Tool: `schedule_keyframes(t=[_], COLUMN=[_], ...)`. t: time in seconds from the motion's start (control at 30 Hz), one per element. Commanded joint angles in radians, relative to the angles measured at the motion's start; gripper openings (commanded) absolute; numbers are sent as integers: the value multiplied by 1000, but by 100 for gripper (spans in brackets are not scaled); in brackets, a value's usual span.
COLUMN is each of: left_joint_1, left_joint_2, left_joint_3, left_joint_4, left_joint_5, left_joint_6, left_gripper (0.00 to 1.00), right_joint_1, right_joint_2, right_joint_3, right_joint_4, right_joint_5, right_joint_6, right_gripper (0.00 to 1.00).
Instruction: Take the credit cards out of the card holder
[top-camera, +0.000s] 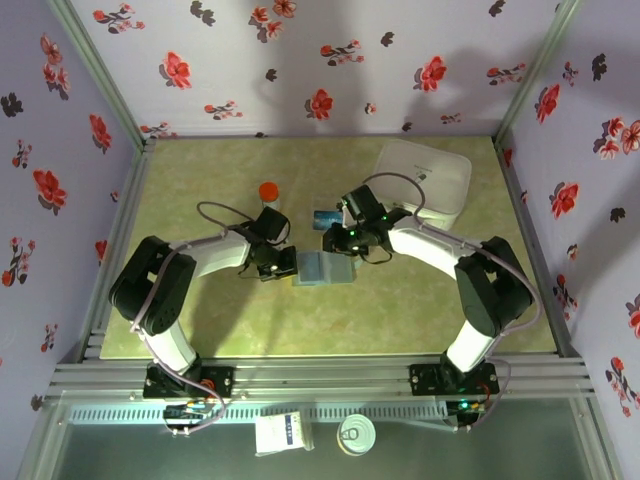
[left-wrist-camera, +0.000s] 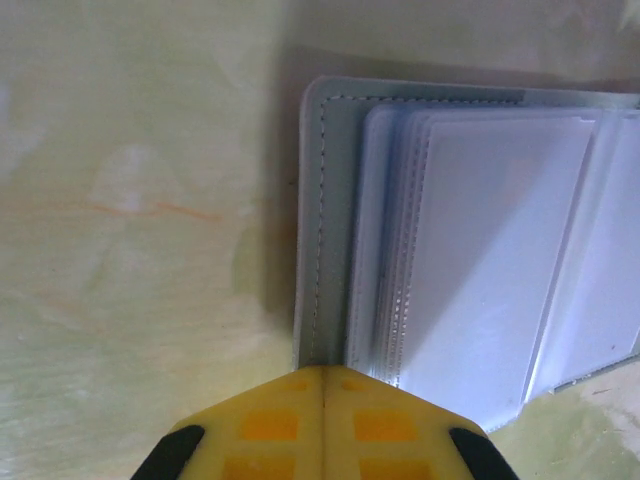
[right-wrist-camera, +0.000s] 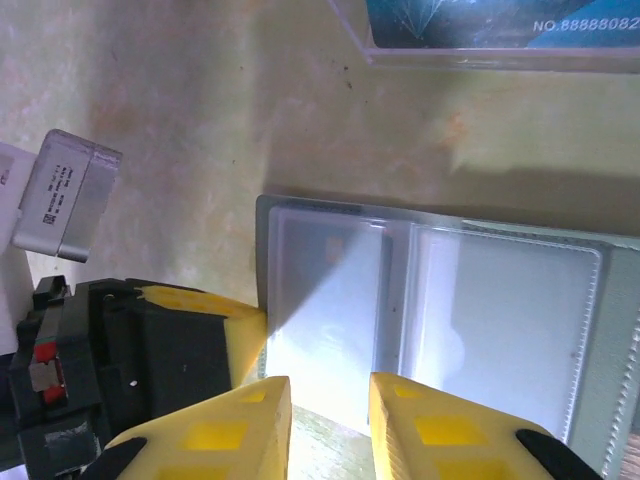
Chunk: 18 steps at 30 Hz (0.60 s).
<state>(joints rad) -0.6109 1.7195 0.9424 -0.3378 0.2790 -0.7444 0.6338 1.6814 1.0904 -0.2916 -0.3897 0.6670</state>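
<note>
Starting from the top view: find the card holder (top-camera: 325, 268) open and flat in the middle of the bench (top-camera: 400, 320), long axis running left to right, set between the two arms. See the left claw (top-camera: 283, 266) touching its left edge and the right claw (top-camera: 338, 243) hanging over it from the far right. Note one teal credit card (top-camera: 325, 217) lying out on the bench just beyond the holder's far side, with the white box (top-camera: 425, 180) further right.

Moving to the left wrist view: see the left claw's fingers pressed together on nothing, tips meeting the stitched left border of the holder. Follow the clear sleeves (left-wrist-camera: 500, 250) fanning away to the right of that claw.

Turning to the right wrist view: see the right claw's fingers a little apart, gripping nothing, poised above the holder's left panel, just beside the left claw's tip. Cannot tell whether any card sits inside the sleeves. Judge the right claw better placed for reaching in, since the sleeves lie directly under and ahead of it, and the left claw suited to pinning the left edge down as an anchor.
</note>
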Motion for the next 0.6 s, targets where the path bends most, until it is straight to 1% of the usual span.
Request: schedule_keyframes(t=[0.0, 0.17, 0.33, 0.57], left_joint_1=[-5, -4, -4, -4], left_joint_2=[30, 37, 23, 12], left_joint_3=[33, 38, 27, 2], left_joint_4=[-24, -23, -32, -18], left_joint_5=[-31, -31, -22, -7], left_joint_6=[34, 37, 35, 25], left_gripper=[0, 0, 0, 0], right_joint_1=[8, 15, 24, 43], right_joint_2=[13, 45, 76, 135], right_joint_3=[-19, -33, -41, -53], right_joint_4=[82, 111, 132, 195], right_joint_5=[-51, -80, -87, -121], right_joint_6=[79, 118, 142, 181], right_gripper=[29, 31, 27, 27])
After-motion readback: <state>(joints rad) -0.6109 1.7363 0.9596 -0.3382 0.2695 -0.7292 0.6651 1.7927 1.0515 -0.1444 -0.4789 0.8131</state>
